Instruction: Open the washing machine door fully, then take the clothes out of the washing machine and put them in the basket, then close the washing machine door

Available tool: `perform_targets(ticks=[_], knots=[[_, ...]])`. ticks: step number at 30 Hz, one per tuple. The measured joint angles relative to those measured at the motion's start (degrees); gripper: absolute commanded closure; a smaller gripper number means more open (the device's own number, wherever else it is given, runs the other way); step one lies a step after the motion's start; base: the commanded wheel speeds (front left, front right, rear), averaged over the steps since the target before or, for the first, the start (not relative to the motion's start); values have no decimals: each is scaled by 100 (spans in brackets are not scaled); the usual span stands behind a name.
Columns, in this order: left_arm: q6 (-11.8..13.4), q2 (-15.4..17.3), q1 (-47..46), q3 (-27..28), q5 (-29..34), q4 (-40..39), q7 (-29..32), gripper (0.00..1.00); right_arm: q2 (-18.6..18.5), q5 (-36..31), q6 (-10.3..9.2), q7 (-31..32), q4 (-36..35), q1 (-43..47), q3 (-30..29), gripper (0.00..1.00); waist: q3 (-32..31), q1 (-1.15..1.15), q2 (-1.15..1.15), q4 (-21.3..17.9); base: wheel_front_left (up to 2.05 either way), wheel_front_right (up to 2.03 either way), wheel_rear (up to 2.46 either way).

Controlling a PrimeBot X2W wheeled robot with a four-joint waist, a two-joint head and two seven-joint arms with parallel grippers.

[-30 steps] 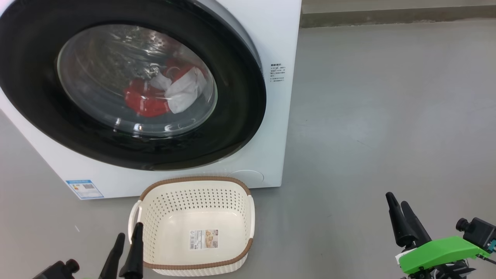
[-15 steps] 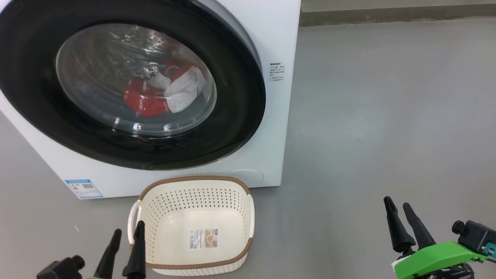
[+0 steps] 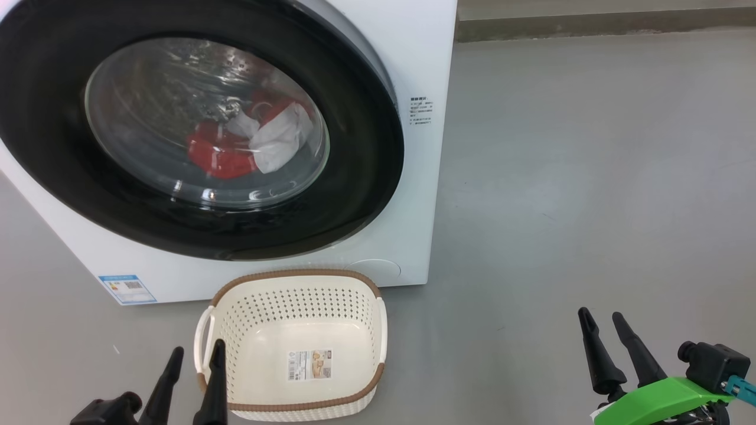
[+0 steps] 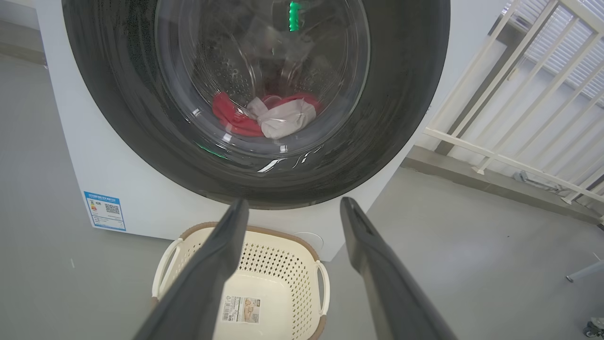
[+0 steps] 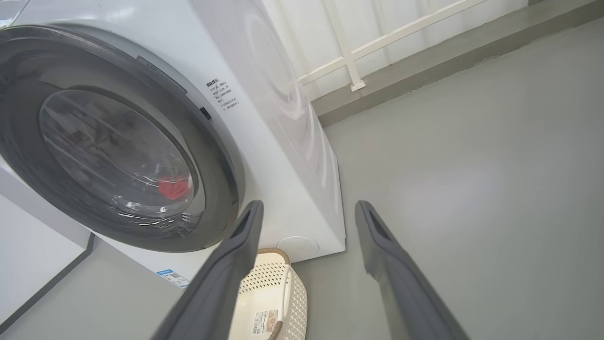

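Washing machine door (image 3: 360,177), shut on the washing machine (image 3: 425,53) at far left behind the basket (image 3: 295,273), should handle as rigid, heavy and slick on its glossy rim, best hooked at its right edge; left gripper (image 3: 197,348) and right gripper (image 3: 600,314) hover near, fingers apart, empty.

Bare indoor laundry corner: lone washing machine (image 3: 425,177) on a grey floor (image 3: 590,177), near a white railing (image 5: 342,42).

Top of the washing machine door (image 3: 366,177), off-frame
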Motion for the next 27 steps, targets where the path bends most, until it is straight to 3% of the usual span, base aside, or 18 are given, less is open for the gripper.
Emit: perform_targets(ticks=[13,27], knots=[[-3,-2,9,7,824,-31,-213,0,-65,-738,0,-216,-46,4,34,0,0,0,0,1,0,0,0],[-168,-60,115,160,1547,-23,-445,0,-65,-1384,1,-427,-70,120,0,0,30,0,0,-5,0,0,0]])
